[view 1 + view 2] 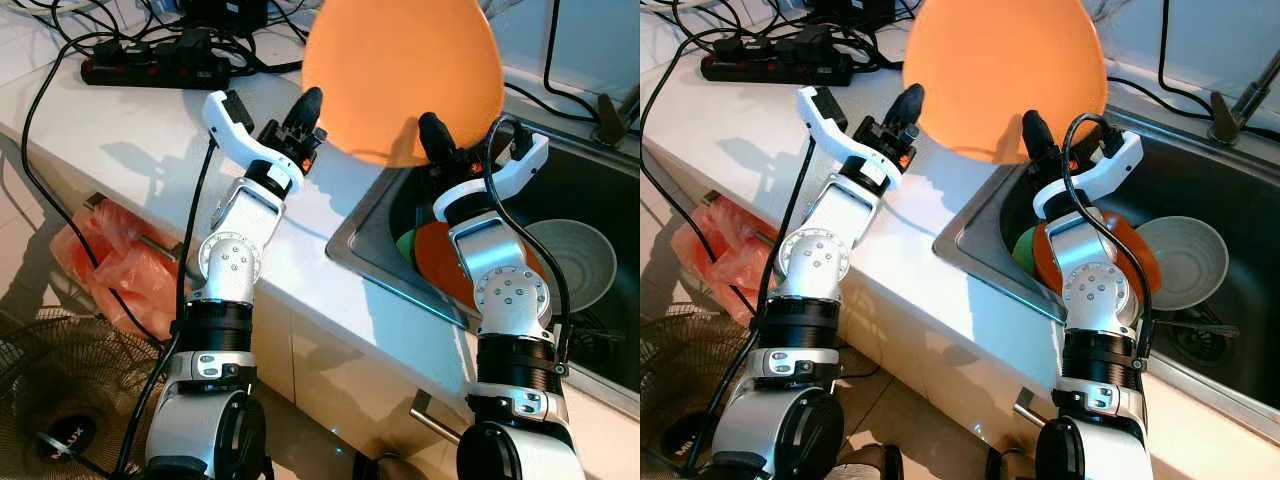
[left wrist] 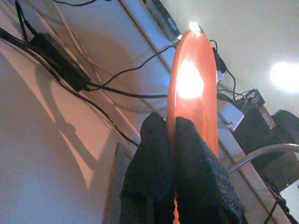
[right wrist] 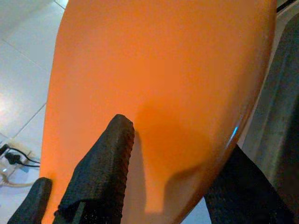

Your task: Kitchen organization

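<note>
Nearest the robot, the white desk [image 1: 330,270] edge runs diagonally, with the steel sink [image 1: 352,232] cut into it on the right. In the sink lie a second orange plate [image 1: 1145,262], something green [image 1: 1024,246] and a pale bowl [image 1: 1185,262].

Above the sink rim, the left arm holds up the orange plate [image 1: 400,70], tilted nearly on edge. The left gripper [image 2: 174,140] has its jaws clamped on the plate's rim. The right gripper [image 3: 163,177] has one finger on the plate's face and one behind, open around it, not pinching it.

To do this well, one gripper should probably release only once the other's hold is sure.

Open desk lies to the left; farther back, a power strip [image 1: 150,68] and cables [image 1: 60,30] crowd the wall side, and the tap [image 1: 1235,105] stands behind the sink.
</note>
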### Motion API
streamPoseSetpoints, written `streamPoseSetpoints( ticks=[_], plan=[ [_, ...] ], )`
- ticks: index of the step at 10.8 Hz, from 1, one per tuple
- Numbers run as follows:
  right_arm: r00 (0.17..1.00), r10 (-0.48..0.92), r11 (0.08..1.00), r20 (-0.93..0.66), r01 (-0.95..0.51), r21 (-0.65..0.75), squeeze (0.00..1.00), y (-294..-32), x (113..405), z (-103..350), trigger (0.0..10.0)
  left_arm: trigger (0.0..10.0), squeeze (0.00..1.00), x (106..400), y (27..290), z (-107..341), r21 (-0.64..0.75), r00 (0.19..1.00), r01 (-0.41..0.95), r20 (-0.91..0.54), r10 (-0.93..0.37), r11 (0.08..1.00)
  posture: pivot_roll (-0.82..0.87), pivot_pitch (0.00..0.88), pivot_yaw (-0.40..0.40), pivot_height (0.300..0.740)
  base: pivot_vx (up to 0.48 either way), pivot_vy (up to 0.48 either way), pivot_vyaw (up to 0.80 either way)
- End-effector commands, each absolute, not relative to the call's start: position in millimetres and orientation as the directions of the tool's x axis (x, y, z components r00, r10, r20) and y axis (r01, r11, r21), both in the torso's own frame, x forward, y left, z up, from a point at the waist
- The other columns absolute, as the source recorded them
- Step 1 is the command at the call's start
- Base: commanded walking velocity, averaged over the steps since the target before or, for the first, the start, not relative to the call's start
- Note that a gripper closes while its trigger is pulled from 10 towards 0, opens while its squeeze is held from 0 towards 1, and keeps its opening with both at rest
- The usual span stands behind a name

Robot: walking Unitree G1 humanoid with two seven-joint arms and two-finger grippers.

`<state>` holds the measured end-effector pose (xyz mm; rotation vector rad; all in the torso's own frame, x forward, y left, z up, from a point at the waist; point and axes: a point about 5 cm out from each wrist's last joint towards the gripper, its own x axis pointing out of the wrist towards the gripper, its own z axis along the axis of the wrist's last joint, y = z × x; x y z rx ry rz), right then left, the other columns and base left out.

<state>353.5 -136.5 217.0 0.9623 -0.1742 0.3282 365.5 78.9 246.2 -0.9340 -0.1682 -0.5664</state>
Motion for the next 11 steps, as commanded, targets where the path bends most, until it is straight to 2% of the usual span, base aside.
streamPoseSetpoints(
  ticks=[1, 2, 6, 7, 10, 11],
  plan=[
    [0.933, 0.180, 0.526, 0.310, -0.358, 0.771, 0.00, -138.3, 353.7, 221.5, 2.4, 10.0, 0.00, 358.4, 64.4, 250.0, -0.719, 0.808, 0.575, 0.424, -0.408, 0.391, 0.02, 0.117, -0.001, 0.740, 0.000, 0.000, 0.00],
    [0.932, 0.172, 0.518, 0.318, -0.360, 0.776, 0.00, -139.6, 353.8, 223.1, 0.0, 10.0, 0.00, 359.1, 65.0, 249.5, -0.723, 0.812, 0.570, 0.420, -0.405, 0.391, 0.02, 0.121, -0.002, 0.740, 0.000, 0.000, 0.00],
    [0.933, 0.152, 0.501, 0.327, -0.358, 0.788, 0.00, -142.0, 353.4, 224.5, 0.0, 10.0, 0.00, 361.3, 63.6, 242.1, -0.696, 0.830, 0.547, 0.378, -0.411, 0.465, 0.02, 0.125, -0.002, 0.740, 0.000, 0.000, 0.00],
    [0.934, 0.138, 0.489, 0.330, -0.354, 0.797, 0.00, -143.8, 353.5, 225.1, 0.0, 10.0, 1.00, 362.3, 62.9, 238.7, -0.691, 0.837, 0.536, 0.361, -0.412, 0.484, 0.02, 0.125, -0.002, 0.740, 0.000, 0.000, 0.00],
    [0.935, 0.104, 0.456, 0.339, -0.348, 0.819, 0.00, -148.3, 354.0, 228.2, 0.0, 10.0, 1.00, 362.1, 59.8, 235.3, -0.693, 0.838, 0.531, 0.343, -0.425, 0.487, 0.02, 0.132, 0.001, 0.740, 0.000, 0.000, 0.00],
    [0.941, 0.048, 0.433, 0.335, -0.322, 0.842, 0.00, -156.2, 354.9, 228.2, 0.0, 10.0, 1.00, 362.4, 59.4, 234.8, -0.693, 0.839, 0.529, 0.339, -0.427, 0.490, 0.02, 0.130, 0.002, 0.740, 0.000, 0.000, 0.00]
  ],
)
